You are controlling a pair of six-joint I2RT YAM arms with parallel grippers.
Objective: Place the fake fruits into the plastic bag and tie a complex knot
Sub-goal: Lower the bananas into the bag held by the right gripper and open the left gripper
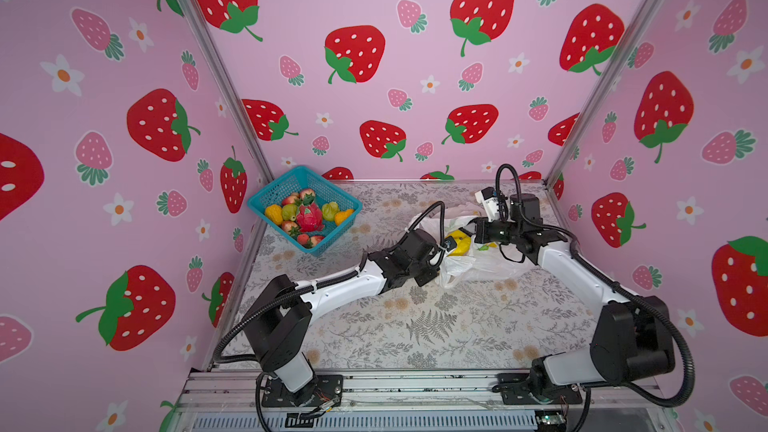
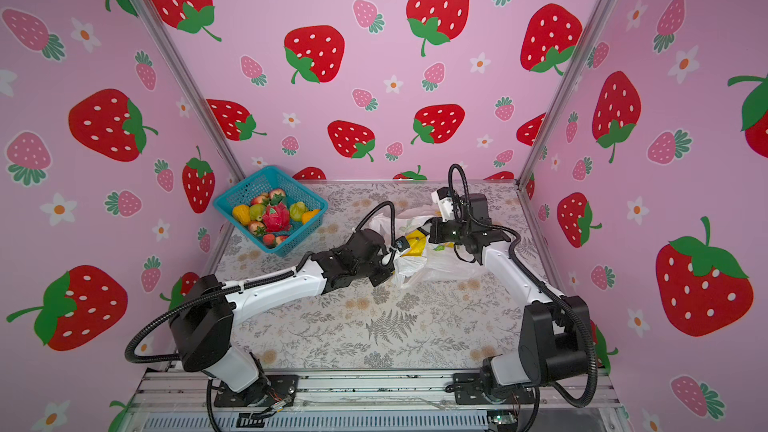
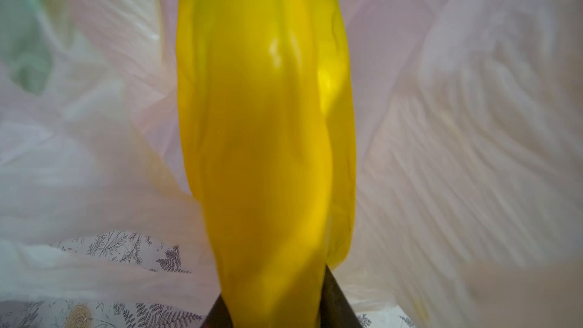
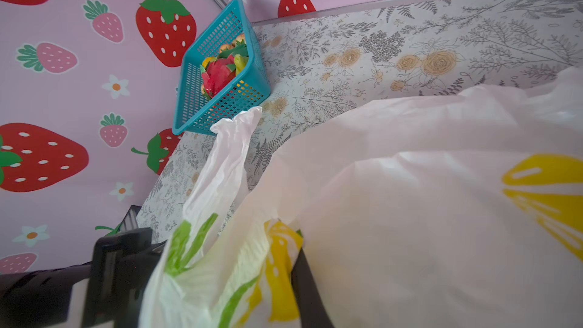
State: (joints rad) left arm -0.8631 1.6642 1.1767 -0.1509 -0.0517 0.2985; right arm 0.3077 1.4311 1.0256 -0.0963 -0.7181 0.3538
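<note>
Banana right up against the left wrist lens, glossy yellow, its near end pinched between two dark fingers, with bag film on either side. So the left gripper is clamped on that fruit. Both top views put it at the mouth of the plastic bag, which lies crumpled on the table.

Across the bag's opening, the right gripper is closed on the rim film, holding the mouth up. The right wrist view shows lemon-print plastic bunched at its finger and one loop handle trailing loose beyond.

Well apart from the bag, off to its far left, the teal basket holds the rest of the fake fruits.

My read: this is the loading step, early on, with one fruit going in, a basketful to go and no knot yet. The next move calls for pushing the banana deeper past the rim. After that comes a clean release that doesn't drag the thin film back out, with the right side holding the mouth open.
</note>
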